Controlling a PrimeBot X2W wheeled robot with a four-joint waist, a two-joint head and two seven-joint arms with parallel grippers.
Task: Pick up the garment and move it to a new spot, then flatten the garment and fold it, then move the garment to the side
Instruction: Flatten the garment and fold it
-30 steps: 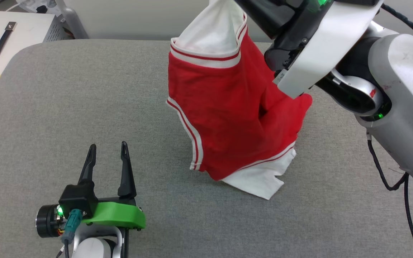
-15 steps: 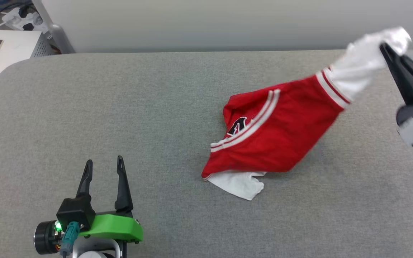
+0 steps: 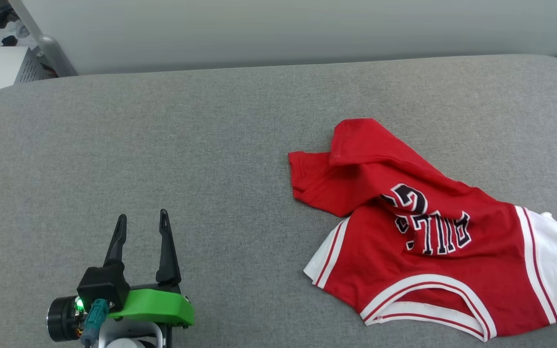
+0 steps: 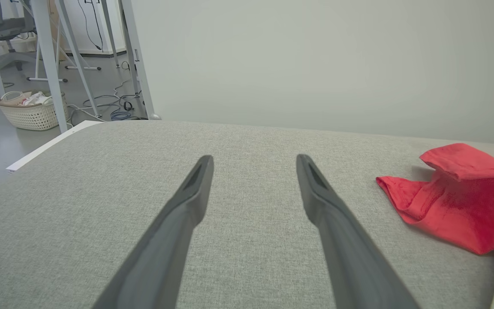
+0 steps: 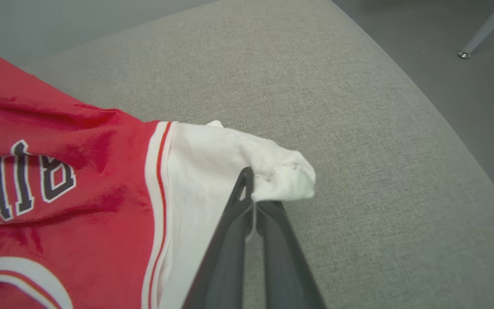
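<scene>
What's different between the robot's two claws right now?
The left gripper is open, its fingers spread wide; the right gripper is shut. The left gripper holds nothing and points over bare grey table; the right gripper pinches the white sleeve of the garment. Both have two long dark fingers and sit low over the same table.

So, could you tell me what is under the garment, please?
Grey table surface shows around the garment; whatever lies beneath its folded-over red layers is covered.
</scene>
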